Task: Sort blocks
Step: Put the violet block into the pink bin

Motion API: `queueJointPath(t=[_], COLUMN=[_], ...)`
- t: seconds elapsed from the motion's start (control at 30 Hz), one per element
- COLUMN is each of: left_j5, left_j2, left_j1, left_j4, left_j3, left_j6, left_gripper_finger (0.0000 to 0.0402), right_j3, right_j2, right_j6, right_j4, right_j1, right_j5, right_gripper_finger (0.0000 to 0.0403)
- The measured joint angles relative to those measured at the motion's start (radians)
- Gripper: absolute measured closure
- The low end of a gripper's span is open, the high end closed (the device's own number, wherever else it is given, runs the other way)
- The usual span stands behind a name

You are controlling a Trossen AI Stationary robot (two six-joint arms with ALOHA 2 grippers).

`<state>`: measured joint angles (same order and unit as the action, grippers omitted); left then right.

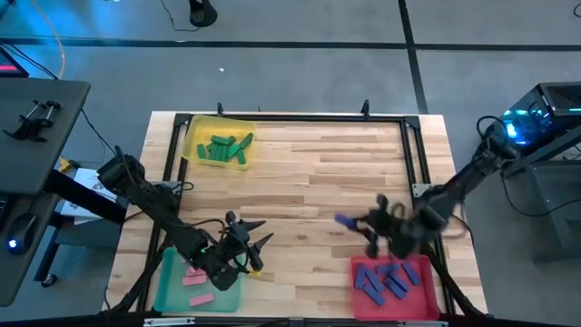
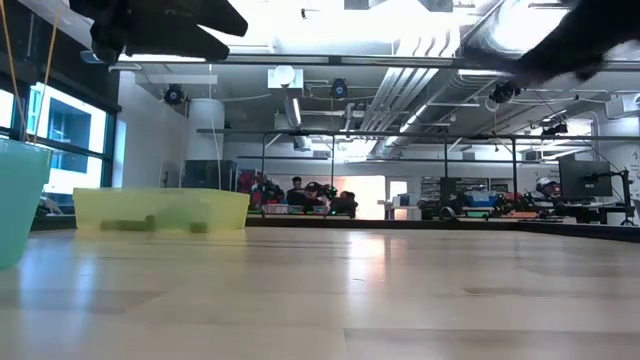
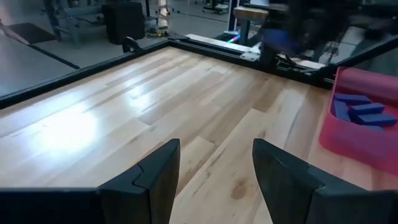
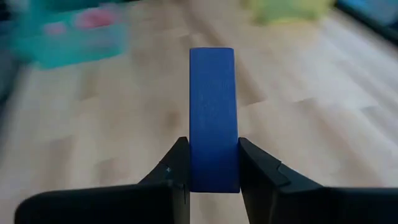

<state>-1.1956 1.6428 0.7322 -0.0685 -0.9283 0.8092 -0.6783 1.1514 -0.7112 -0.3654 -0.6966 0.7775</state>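
Observation:
My right gripper point(image 1: 361, 224) hovers above the table just beyond the red tray point(image 1: 427, 295) and is shut on a blue block point(image 4: 213, 118); that block point(image 1: 346, 220) sticks out toward the table's left. Several blue blocks point(image 1: 386, 282) lie in the red tray. My left gripper point(image 1: 259, 247) is open over bare wood beside the teal tray point(image 1: 172, 289), which holds pink blocks point(image 1: 197, 279). Green blocks point(image 1: 224, 148) rest in the yellow tray point(image 1: 193, 132) at the far left. My right gripper pinches the blue block near one end point(image 4: 213, 177) between its two fingers point(image 4: 175, 167), which press on its two long narrow sides. The block runs along the fingers and juts out past their tips. It is lifted clear of the table.
A black frame point(image 1: 290, 118) rims the tabletop. The wide middle of the wooden table point(image 1: 318, 182) lies bare between the three trays. In the low view the yellow tray point(image 2: 160, 210) and teal tray point(image 2: 20, 195) stand at left, with people in the room far behind.

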Motion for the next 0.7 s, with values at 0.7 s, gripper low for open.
queueJointPath(t=[0.7], left_j5=[-0.021], left_j2=[0.0], left_j1=[-0.016], left_j4=[0.006], left_j3=[0.0], left_j6=[-0.019], left_gripper_finger=[0.0214], right_j3=[-0.288], right_j2=[0.456], right_j6=[-1.003], right_j4=[-0.286], right_j1=[-0.615], right_j5=[-0.411], right_gripper_finger=[0.0332])
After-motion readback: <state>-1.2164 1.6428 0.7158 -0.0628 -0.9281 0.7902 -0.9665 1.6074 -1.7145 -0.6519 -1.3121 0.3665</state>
